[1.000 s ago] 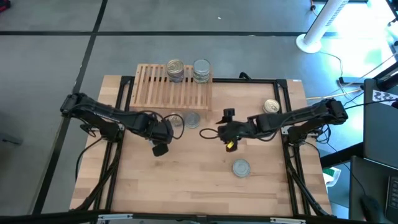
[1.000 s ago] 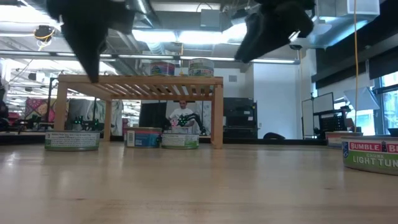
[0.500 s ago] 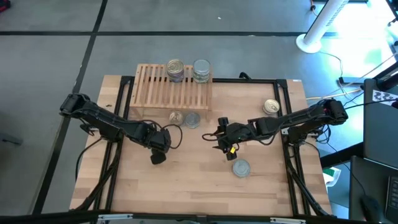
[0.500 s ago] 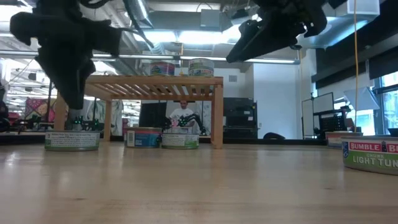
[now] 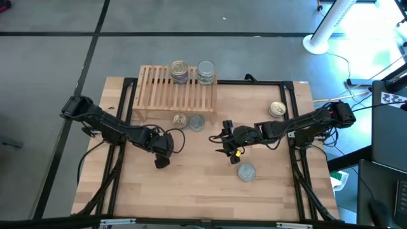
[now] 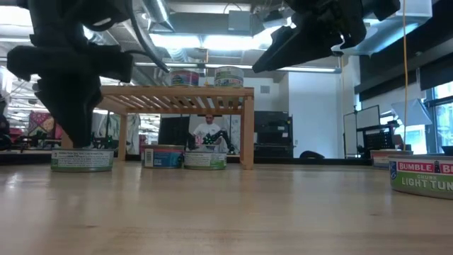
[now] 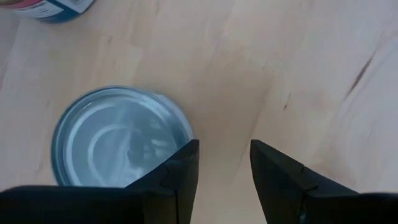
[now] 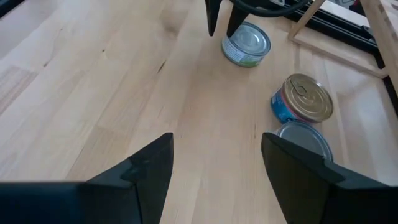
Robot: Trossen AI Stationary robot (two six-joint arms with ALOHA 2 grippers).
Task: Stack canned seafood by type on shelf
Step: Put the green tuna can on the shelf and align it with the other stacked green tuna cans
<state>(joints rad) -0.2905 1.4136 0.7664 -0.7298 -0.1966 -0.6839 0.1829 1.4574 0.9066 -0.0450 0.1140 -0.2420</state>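
Nearby, "BUMBLE … LIGHT TUN" can (image 6: 423,176) (label cropped)

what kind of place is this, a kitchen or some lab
Probably a robotics lab or workshop, not a kitchen: exposed ceiling ducts, a bare grey concrete floor, and loose cables beside the wooden table.

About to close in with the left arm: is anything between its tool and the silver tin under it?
Nothing visible. The left tool hangs open beside the silver tin, only bare table between them.
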